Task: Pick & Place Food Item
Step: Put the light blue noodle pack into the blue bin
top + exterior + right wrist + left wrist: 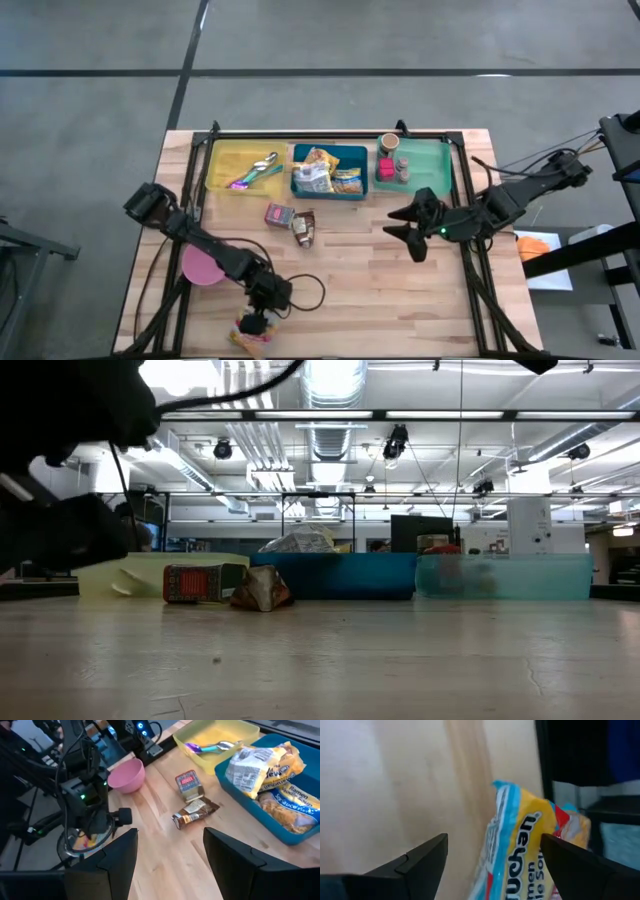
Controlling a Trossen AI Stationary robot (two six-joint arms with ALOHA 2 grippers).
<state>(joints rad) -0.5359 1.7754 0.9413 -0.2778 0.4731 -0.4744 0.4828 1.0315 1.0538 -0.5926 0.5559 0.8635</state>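
A yellow and blue ramen packet (248, 338) lies flat on the wooden table close to its near edge. My left gripper (253, 322) hangs over it, slanting down and open. In the left wrist view its two fingers (427, 857) stand on either side of the packet (520, 845) without clearly touching it. My right gripper (398, 232) is open with nothing between its fingers (171, 835), held above the table's right half, in front of the green tray. A small red box (279, 214) and a brown packet (303, 228) lie at mid-table.
Along the far edge stand a yellow tray (222, 170) holding a spoon, a blue tray (330, 192) of food packets and a green tray (430, 165) with cans. A pink bowl (203, 265) sits beside my left arm. A black cable loops near the left gripper.
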